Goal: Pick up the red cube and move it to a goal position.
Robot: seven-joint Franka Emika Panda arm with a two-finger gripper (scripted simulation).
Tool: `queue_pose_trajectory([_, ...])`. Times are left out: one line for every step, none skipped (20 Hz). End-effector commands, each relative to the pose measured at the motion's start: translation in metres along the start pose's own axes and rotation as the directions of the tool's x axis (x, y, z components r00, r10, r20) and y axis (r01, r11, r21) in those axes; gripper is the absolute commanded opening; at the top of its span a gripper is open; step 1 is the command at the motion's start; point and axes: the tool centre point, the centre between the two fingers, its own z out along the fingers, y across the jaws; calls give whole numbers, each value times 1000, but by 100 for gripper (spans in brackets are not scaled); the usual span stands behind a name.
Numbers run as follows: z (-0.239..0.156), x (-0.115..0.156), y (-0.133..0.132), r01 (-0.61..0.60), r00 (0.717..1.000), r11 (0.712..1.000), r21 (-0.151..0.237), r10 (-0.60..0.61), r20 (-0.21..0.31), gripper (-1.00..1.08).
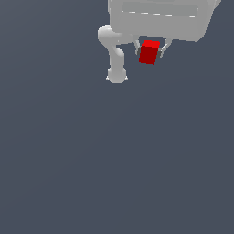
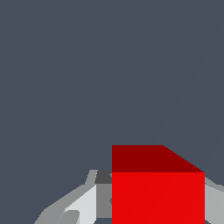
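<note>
Red cube [image 1: 149, 52] sits pinched between the white end effector [image 1: 150, 49] fingers.

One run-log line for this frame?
phase: carry | hand: shut on red cube | cube: held between fingers | goal marker: none visible

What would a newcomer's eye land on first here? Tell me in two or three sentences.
The red cube stands out first, the only bright colour against the plain dark grey ground, near the top of the exterior view. It sits between the fingers of the white gripper, which closes on it from both sides. In the wrist view the cube fills the near corner, with pale fingers flanking it.
</note>
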Motion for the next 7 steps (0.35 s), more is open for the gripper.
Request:
queue_pose_trajectory([-6,1,-2,0,1000,1000,0,0,0,-100])
queue_pose_trajectory([-7,1,-2,0,1000,1000,0,0,0,-100])
queue_pose_trajectory([-8,1,-3,0,1000,1000,0,0,0,-100])
queue_pose_trajectory([-9,1,-3,0,1000,1000,0,0,0,-100])
queue_pose_trajectory([-9,2,-3,0,1000,1000,0,0,0,-100])
queue_pose_trajectory([-9,2,-3,0,1000,1000,0,0,0,-100])
queue_pose_trajectory([-9,2,-3,0,1000,1000,0,0,0,-100])
